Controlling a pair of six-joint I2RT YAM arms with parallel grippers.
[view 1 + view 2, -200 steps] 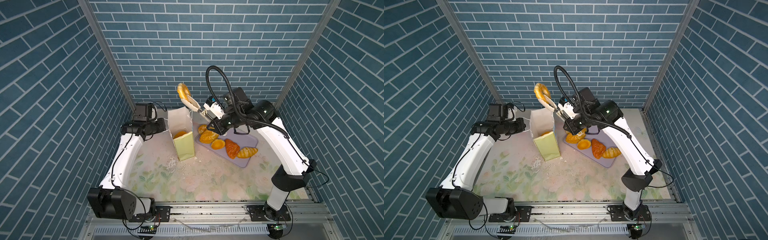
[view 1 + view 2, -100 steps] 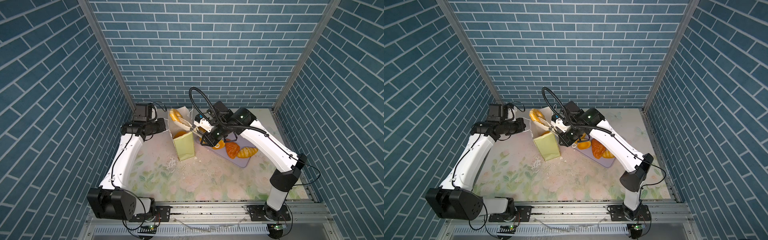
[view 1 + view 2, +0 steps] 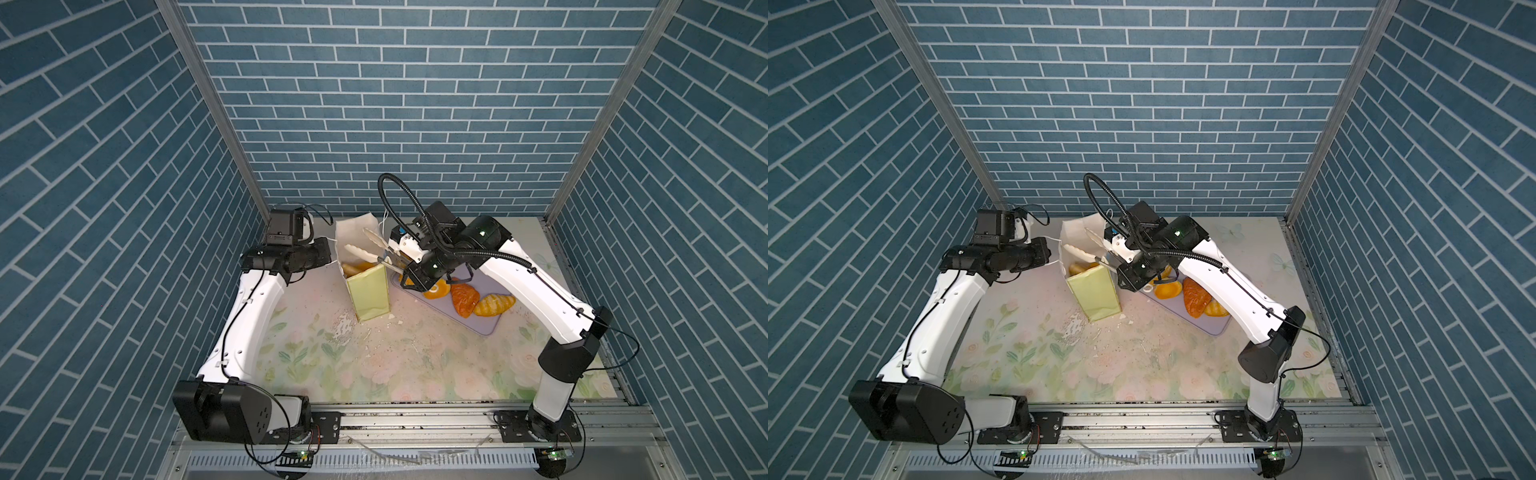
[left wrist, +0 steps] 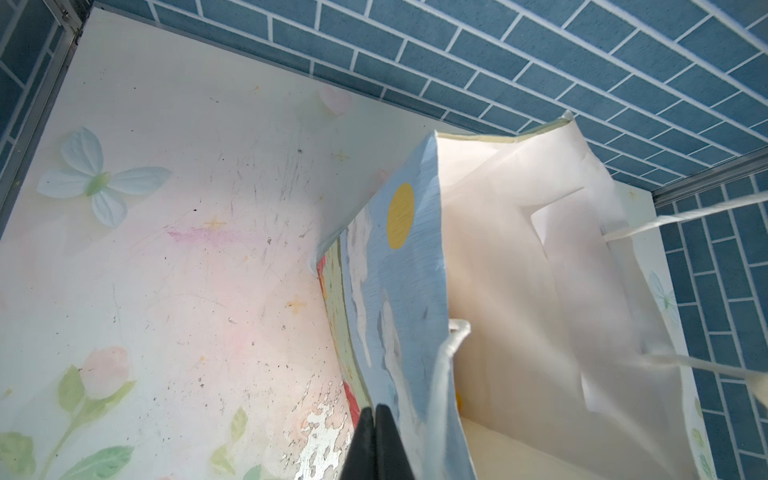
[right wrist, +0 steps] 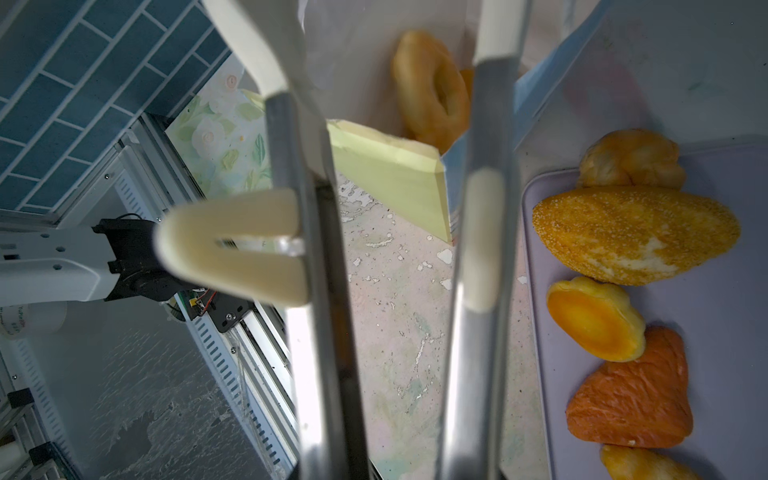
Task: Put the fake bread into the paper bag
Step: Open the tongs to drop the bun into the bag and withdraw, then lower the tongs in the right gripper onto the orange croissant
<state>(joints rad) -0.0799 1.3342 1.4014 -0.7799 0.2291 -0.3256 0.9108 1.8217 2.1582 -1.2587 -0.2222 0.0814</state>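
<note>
Golden-brown and glossy, a ring-shaped toy bagel (image 5: 432,89) lies inside the tall pale yellow-green paper bag (image 3: 370,291), leaning against its white inner wall. In both top views more orange bread shows in the bag's open mouth (image 3: 1080,267). The paper bag stands upright at the far middle of the floral-printed surface (image 3: 374,365), with its light blue side (image 4: 399,299) turned left.

Over the mouth hang metal tongs with cream tips (image 3: 358,251). The tips are spread apart and have nothing between them. The right claw (image 3: 394,259), just right of the bag's rim, grips the tongs at their handle end.

The left claw (image 4: 374,440) sits just left of the bag, its black jaws pressed tight together beside the blue side. In both top views the bag's thin white cord handle (image 3: 1052,240) runs taut from the rim to this claw, but the exact spot pinched is out of sight.

Right of the bag lies a flat lavender rectangular tray (image 3: 484,326). It holds a seeded oval loaf (image 5: 631,235), an orange tart shell (image 5: 594,318), a reddish-brown croissant (image 3: 464,299) and a golden croissant (image 3: 494,304) touching it on the right. Another golden pastry (image 5: 631,160) sits beside the loaf at the tray's far end.

White flaked patches (image 3: 345,328) mark the surface near the foot of the bag.
</note>
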